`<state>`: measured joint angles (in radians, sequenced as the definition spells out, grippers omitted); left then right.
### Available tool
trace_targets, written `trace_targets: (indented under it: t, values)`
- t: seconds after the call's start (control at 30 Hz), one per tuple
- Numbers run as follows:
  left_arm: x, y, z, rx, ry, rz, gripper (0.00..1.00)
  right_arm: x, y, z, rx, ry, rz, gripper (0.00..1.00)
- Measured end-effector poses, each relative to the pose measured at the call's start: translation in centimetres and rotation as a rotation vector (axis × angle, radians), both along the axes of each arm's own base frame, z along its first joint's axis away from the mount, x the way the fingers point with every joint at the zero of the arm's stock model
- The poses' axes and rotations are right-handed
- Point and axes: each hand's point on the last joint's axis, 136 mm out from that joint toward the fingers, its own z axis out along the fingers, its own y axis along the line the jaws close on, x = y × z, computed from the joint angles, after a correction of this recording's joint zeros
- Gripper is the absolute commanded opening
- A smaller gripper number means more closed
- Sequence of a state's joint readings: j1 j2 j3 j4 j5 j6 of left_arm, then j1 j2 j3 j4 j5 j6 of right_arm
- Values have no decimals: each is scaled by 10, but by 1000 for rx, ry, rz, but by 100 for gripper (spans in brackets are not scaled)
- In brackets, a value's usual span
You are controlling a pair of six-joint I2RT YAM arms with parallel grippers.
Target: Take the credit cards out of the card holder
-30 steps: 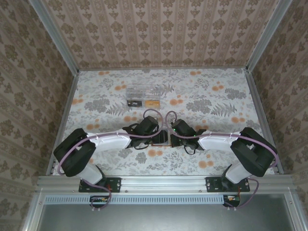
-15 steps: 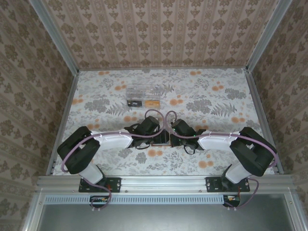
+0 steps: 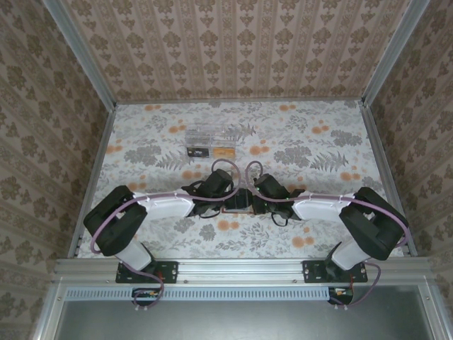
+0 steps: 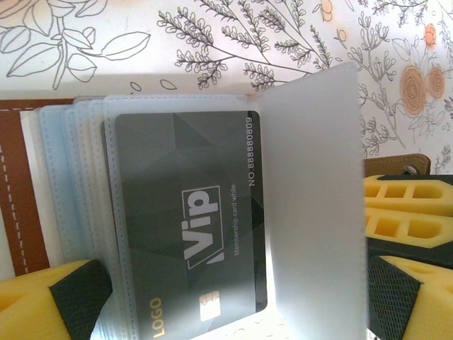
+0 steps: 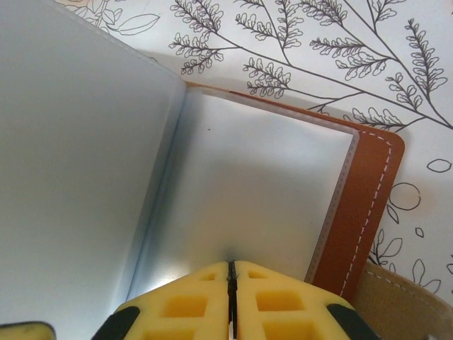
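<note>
Left gripper (image 4: 233, 304), spread wide, straddles the dark grey VIP credit card (image 4: 187, 219) at its 12 o'clock, long axis 12-to-6, in the open rust-brown leather card holder (image 4: 21, 191) between both claws (left arm's nearer), right gripper (image 5: 230, 287) pressed together at the holder's 3 o'clock.

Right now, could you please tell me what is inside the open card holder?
The card holder holds clear sleeves; the front one shows a dark VIP card. The sleeves stacked behind it overlap, so any cards there are hidden.
</note>
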<state>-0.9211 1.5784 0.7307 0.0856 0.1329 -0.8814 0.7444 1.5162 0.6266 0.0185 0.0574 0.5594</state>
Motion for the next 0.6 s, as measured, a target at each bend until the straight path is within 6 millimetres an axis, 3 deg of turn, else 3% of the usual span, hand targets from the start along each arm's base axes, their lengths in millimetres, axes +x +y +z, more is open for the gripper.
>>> trace_targets:
  t: [0.37,0.6]
  values:
    - [-5,-17,4,-72,14,-51,99,5,-28,36,58,-94,-97,17]
    - [-5,-22,5,-93,12,-62,99,1,-41,19,20,-51,-139,15]
